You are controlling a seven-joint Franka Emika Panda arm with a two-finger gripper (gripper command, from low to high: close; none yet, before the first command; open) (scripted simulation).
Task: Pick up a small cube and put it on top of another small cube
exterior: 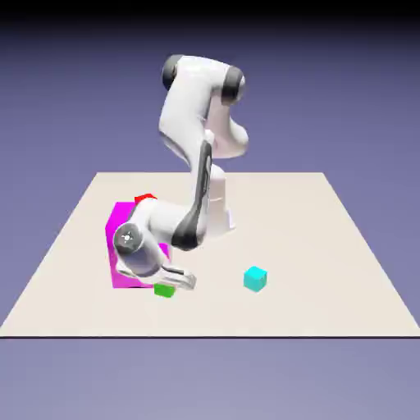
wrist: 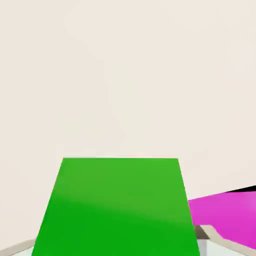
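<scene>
End effector low over cream bench, pinching small green cube, which sat on bench between its tips. Large magenta block just behind. Small cyan cube lay toward exterior view's right, well apart: likely stacking target.

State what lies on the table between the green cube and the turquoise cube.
Nothing: in the exterior view, the table is bare between the green cube and the turquoise cube.

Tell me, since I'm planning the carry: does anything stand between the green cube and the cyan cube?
Nothing visible does. The gripper is shut on the green cube; bare table lies between it and the cyan cube. The magenta block sits on the other side.
</scene>
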